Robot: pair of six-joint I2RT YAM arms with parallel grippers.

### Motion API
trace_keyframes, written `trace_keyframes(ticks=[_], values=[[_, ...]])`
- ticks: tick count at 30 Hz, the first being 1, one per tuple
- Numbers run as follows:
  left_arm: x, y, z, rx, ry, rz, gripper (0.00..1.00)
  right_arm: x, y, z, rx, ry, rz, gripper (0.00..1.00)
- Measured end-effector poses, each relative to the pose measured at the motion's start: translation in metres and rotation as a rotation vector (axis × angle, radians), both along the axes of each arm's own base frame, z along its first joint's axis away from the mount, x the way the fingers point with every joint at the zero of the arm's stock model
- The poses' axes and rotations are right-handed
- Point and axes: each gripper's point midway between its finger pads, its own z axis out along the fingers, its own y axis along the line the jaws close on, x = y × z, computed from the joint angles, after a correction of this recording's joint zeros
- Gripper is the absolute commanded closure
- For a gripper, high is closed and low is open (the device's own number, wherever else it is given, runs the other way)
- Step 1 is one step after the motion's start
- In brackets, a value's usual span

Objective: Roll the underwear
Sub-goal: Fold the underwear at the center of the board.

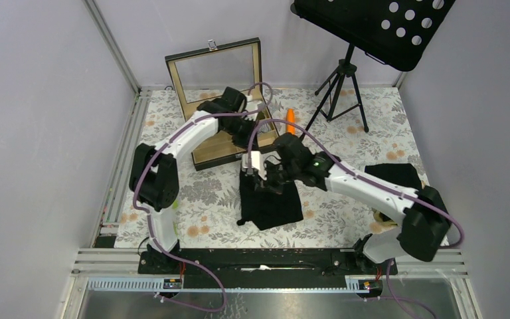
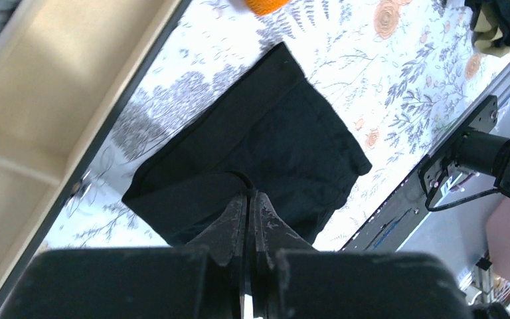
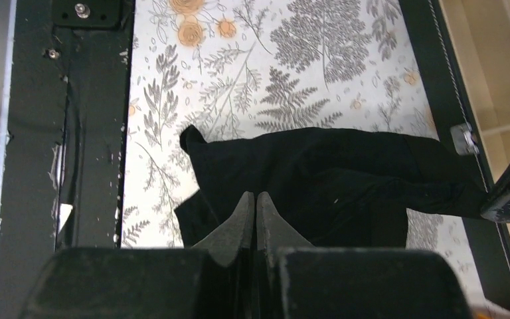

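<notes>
the black underwear (image 1: 271,199) lay spread, partly lifted off the tabletop (image 1: 345,219) by the left tool. the left tool (image 2: 247,199) and right tool (image 3: 255,199) hung over the tabletop, fingers pressed together. a good roll probably called for parting them, then pinching one hem evenly.

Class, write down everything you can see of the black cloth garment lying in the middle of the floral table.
The black cloth garment is plain, soft, matt fabric with a smoother band along one edge. It lies spread but rumpled, partly lifted off the floral table cover by the left gripper, one small corner poking out at its near left. The right gripper, jaws shut, is above its far edge; whether it touches cannot be told.
</notes>
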Motion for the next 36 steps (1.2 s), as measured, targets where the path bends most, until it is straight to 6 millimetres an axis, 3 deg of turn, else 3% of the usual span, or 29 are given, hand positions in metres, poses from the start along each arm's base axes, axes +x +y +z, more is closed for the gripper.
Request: trace_keyframes(ticks=[4,8,17,22,36], values=[[0.003,-0.028,-0.001,-0.007,-0.021,-0.062,1.00,-0.001,-0.031,-0.003,-0.014,-0.034,-0.038,1.00],[0.009,-0.044,-0.014,0.001,-0.012,-0.092,1.00,-0.007,-0.055,-0.016,-0.048,-0.040,-0.061,1.00],[0.007,-0.060,-0.062,0.046,0.068,-0.125,1.00,-0.021,-0.099,-0.072,-0.178,-0.004,-0.115,1.00],[0.005,-0.070,-0.075,0.054,0.078,-0.146,1.00,-0.023,-0.105,-0.080,-0.200,0.003,-0.125,1.00],[0.006,-0.091,-0.087,0.046,0.062,-0.185,1.00,-0.025,-0.114,-0.095,-0.231,0.024,-0.167,0.99]])
